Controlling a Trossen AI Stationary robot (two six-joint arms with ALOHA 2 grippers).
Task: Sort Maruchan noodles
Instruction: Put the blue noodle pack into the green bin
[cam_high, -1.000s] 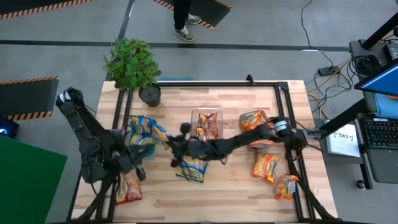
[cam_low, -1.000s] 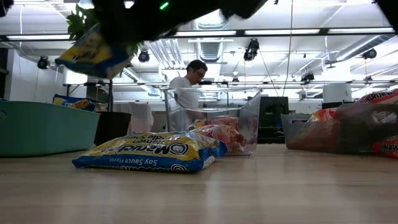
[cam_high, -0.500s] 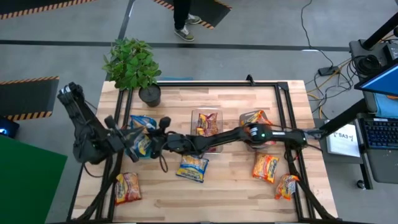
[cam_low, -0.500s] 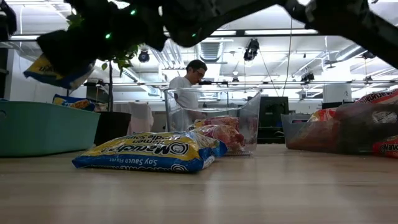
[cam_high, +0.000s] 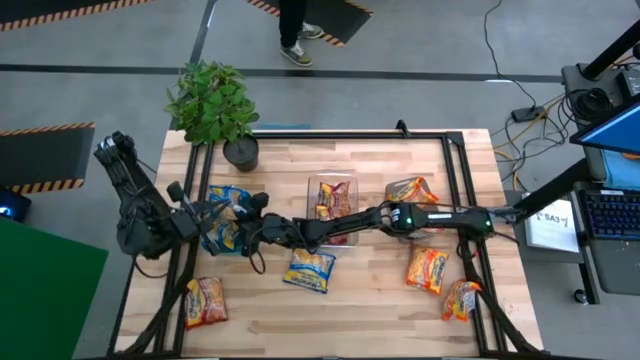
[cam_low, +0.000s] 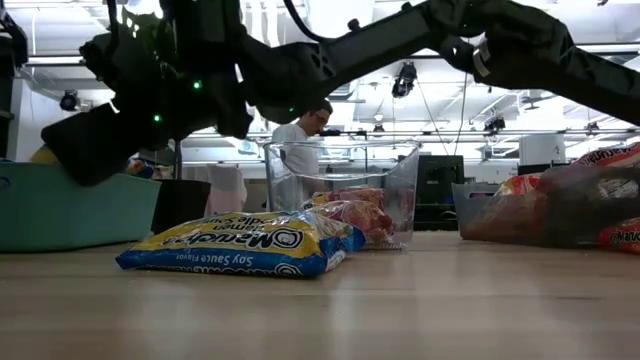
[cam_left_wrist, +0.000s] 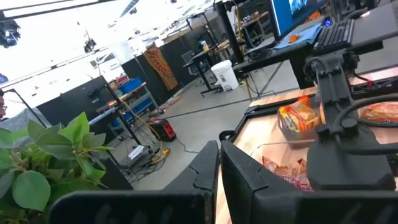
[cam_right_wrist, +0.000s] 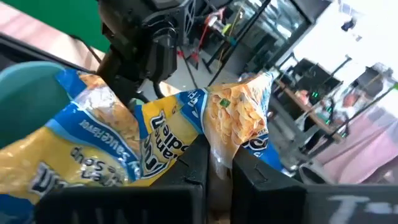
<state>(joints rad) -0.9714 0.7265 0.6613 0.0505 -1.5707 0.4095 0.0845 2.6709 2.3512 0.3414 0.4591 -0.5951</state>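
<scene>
My right gripper (cam_right_wrist: 219, 163) reaches across the table and hovers over the teal bin (cam_low: 70, 210) at the left, just starting to open on a yellow-and-blue noodle packet (cam_right_wrist: 239, 112). More blue packets (cam_right_wrist: 68, 155) lie inside the bin. In the high view the right gripper (cam_high: 250, 228) is next to my left gripper (cam_high: 205, 212), which is shut and touches nothing. One blue packet (cam_high: 308, 270) lies flat on the table. Orange-red packets lie at the near left (cam_high: 205, 300) and near right (cam_high: 427, 268). The low view shows the right gripper only as a dark mass. My right gripper pinches the blue packet between its two fingers by an edge (cam_right_wrist: 217, 146). The packet is lifted clear, and its crumpled body stands out beyond the fingertips above the packets in the teal bin.
A clear bin (cam_high: 333, 200) with maroon-pink packets stands mid-table, and a grey bin (cam_high: 410, 192) with orange packets stands to its right. A potted plant (cam_high: 213, 105) is at the far left corner. Another orange packet (cam_high: 461, 298) lies near the right edge. A person stands beyond the table.
My right gripper has carried the blue packet toward the table's left edge and lowered it over the teal bin, and is just starting to open. My left arm has drawn back from the near left toward the far side and now rests beside the bin.
</scene>
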